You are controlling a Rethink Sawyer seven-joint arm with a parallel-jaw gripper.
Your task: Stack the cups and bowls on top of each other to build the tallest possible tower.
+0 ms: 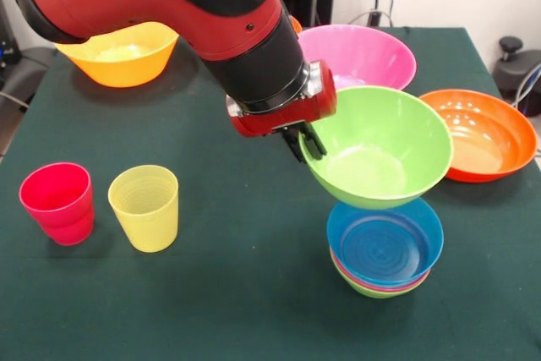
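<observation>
Two cups [101, 205] side by side left of the tower [385, 249]; three bowls [363, 52] behind.

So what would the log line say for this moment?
jaws: shut on green bowl | bowl: lifted, tilted | above tower | cups: untouched

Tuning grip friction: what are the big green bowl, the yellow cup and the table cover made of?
Large light-green round bowl, held at its rim by the claw: looks like glossy hard plastic, with light glare inside. Translucent yellow ribbed cup: probably thin plastic, since light passes through and rings show. Dark green table cover: matte, likely cloth or felt, with no reflections.
</observation>
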